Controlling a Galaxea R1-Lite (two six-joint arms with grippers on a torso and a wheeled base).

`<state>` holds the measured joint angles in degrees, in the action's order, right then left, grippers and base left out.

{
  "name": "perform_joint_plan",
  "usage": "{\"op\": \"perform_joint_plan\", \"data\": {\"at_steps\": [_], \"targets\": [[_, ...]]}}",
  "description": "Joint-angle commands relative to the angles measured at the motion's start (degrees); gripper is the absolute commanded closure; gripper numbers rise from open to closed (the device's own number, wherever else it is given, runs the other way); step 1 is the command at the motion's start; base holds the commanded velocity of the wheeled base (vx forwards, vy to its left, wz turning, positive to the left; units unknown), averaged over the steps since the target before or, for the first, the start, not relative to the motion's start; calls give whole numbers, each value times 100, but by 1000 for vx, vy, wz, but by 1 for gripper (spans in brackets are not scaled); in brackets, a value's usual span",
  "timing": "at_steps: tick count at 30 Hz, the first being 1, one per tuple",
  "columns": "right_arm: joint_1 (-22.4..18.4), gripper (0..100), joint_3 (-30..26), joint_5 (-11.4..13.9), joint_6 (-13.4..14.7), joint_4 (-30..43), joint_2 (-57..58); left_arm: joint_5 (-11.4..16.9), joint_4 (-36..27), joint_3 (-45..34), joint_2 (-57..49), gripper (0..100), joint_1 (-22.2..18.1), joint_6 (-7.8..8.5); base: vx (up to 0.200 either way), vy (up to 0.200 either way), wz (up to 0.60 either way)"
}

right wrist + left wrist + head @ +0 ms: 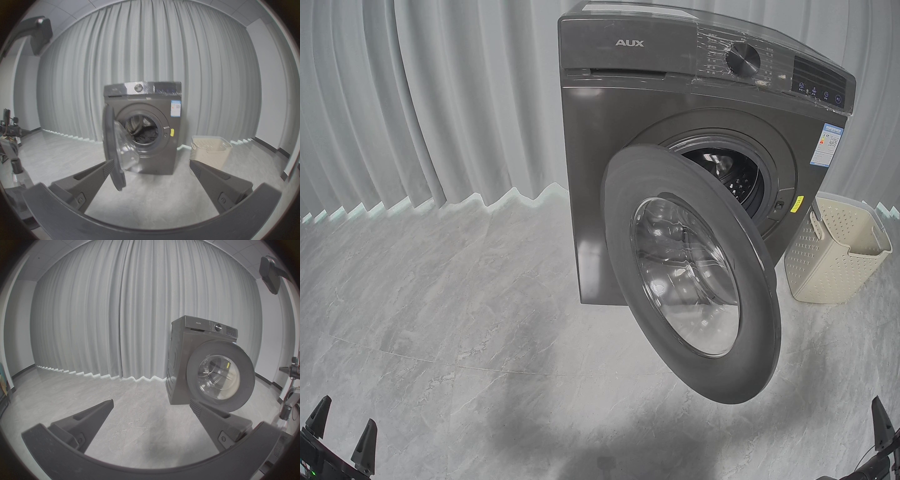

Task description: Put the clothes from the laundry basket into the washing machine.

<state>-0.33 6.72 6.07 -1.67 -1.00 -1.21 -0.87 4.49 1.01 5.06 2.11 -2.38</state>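
Note:
The grey washing machine [625,112] stands on the floor with its round door [690,275] swung wide open. Dark clothes [144,133] lie inside the drum [142,126]. The cream laundry basket [836,253] stands on the floor just right of the machine, and I see no clothes above its rim [212,141]. My left gripper [344,417] hangs low at the near left, far from the machine, open and holding nothing [151,405]. My right gripper [151,165] is also open and holds nothing, facing the machine and basket from a distance.
Grey curtains [425,94] line the wall behind the machine. Marbled floor [456,300] stretches bare between me and the machine. The open door juts out toward me across the machine's front.

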Motion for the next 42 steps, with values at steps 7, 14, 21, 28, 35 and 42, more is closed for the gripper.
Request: {"op": "perform_joint_plan", "data": {"at_steps": [7, 14, 21, 28, 35, 42], "targets": [[-2, 0, 972, 2109, 26, 328, -2138, -186, -290, -92, -506, 0, -237, -52, 0, 0, 0], [68, 0, 1183, 2425, -422, -357, -3790, -19, -352, -75, -506, 0, -220, -44, 0, 0, 0], [1219, 0, 1297, 2425, -431, -1535, -5223, 87, -396, -75, -506, 0, -220, 27, 0, 0, 0], [1439, 0, 1640, 1986, -422, -1755, -6067, 87, -396, -75, -506, 0, -220, 36, 0, 0, 0], [1668, 0, 1903, 1696, -352, -2009, -6594, 87, -396, -75, -506, 0, -220, 27, 0, 0, 0], [1835, 0, 2018, 1652, -316, -2018, -6805, 87, -396, -75, -497, 0, -220, 27, 0, 0, 0]]}}
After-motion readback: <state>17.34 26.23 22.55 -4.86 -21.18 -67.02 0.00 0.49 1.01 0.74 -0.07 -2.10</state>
